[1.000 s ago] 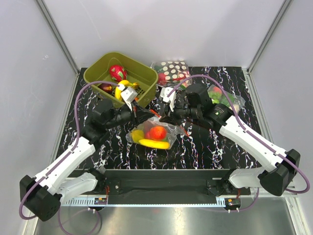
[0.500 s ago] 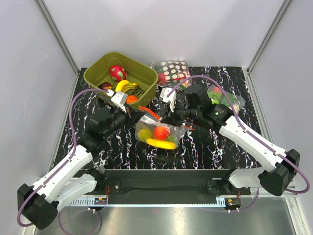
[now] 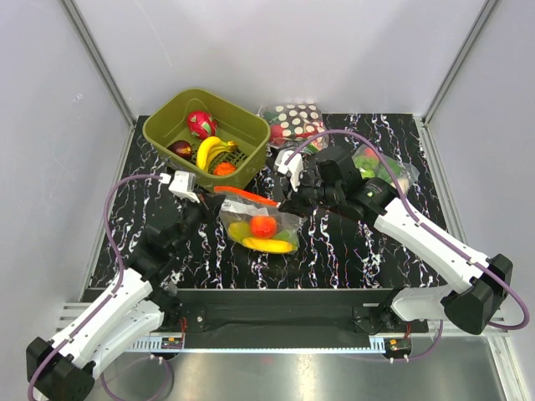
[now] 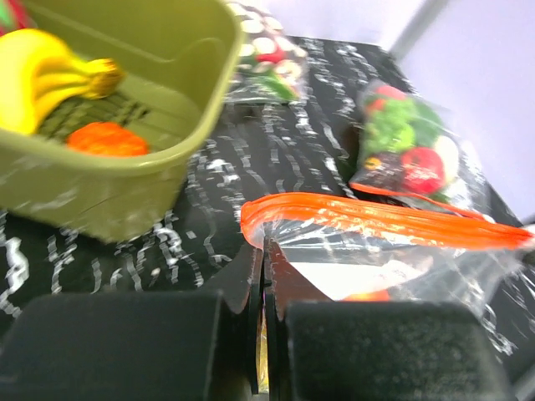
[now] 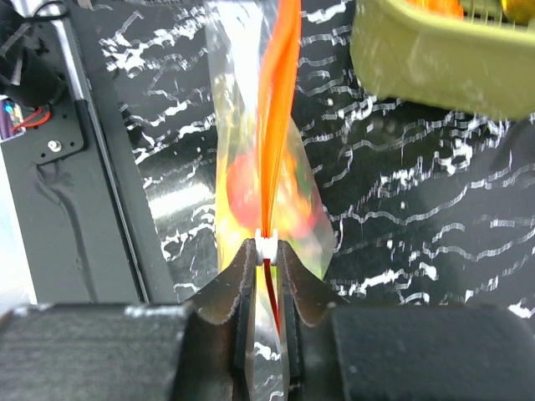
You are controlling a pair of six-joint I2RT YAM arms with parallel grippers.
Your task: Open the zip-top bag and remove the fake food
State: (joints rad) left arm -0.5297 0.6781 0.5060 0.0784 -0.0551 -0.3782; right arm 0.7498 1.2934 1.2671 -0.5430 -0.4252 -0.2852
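Two pinches at the orange strip (image 3: 247, 195) of the zip-top bag (image 3: 286, 220): left fingers (image 4: 238, 280) at 9 o'clock, right fingers (image 5: 236, 284) at 3; film likely limp, slippery.

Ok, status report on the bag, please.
Both shut on bag: left gripper at one end of zip, right gripper at the other. Zip looks mostly open, food inside. Nothing blocking; bin close behind.
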